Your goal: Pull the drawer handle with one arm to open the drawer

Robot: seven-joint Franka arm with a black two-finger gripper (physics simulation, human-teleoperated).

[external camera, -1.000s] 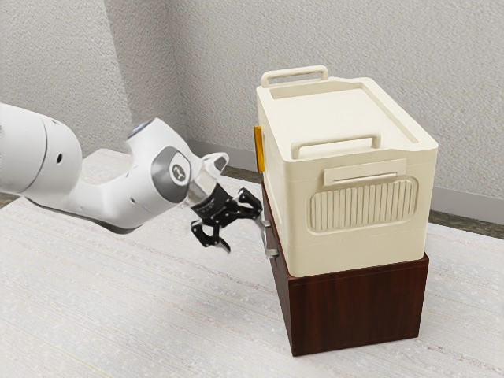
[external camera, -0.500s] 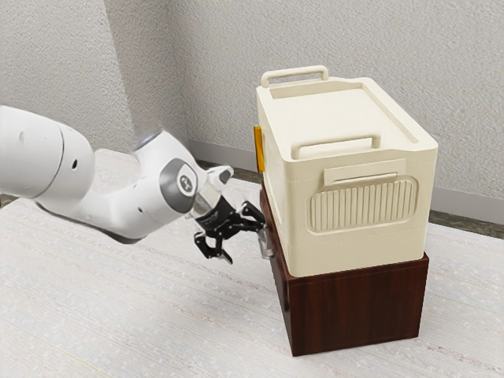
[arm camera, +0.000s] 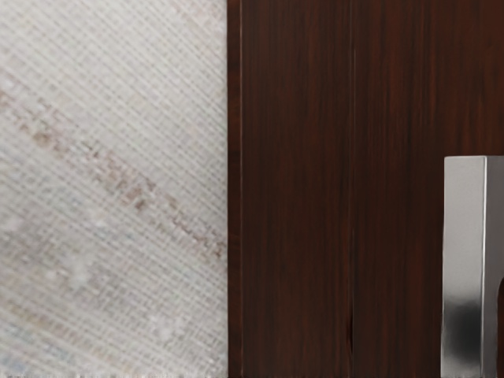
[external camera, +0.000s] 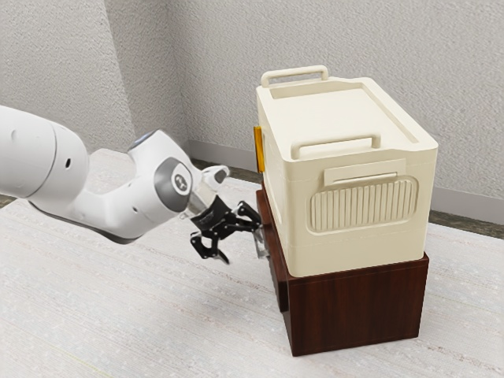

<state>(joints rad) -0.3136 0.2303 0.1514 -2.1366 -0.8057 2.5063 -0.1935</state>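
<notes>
In the exterior view I have the tool (external camera: 243, 245) with its fingers spread apart. The metal handle (external camera: 263, 246) is right at the fingertip nearer the dark wooden cabinet (external camera: 358, 309); I can't tell whether they touch. It's mounted on the front of the drawer (external camera: 276, 276), which stands slightly out of the cabinet, on the side facing my arm.

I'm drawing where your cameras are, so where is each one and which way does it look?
Exterior view: beside my white arm, looking down at the cream box, brown cabinet and table; my arm and black gripper show.
Wrist view: at the end of my arm, facing the cabinet's front and metal handle.
Both share: the cabinet, its handle and the table.
</notes>
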